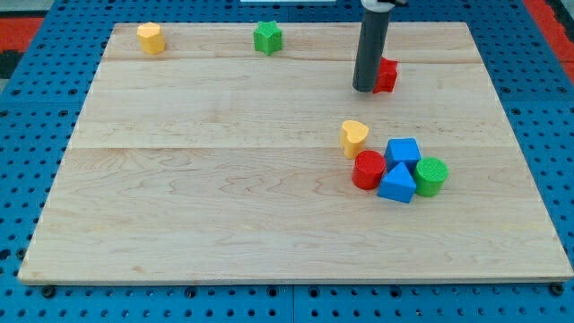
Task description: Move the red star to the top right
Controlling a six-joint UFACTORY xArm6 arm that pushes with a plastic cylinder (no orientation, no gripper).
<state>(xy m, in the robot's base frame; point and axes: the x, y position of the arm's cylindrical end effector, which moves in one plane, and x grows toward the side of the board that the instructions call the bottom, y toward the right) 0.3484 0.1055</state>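
Observation:
The red star (pixel 387 74) lies on the wooden board (pixel 224 179) right of centre near the view's top, partly hidden behind my rod. My tip (pixel 364 89) rests on the board against the star's left side. The star's shape is only partly visible.
A yellow block (pixel 151 38) sits at the top left and a green star (pixel 267 37) at the top middle. A cluster lies right of centre: a yellow heart (pixel 354 137), a red cylinder (pixel 368 170), a blue cube (pixel 403 151), a blue triangle (pixel 397 184), a green cylinder (pixel 431 176).

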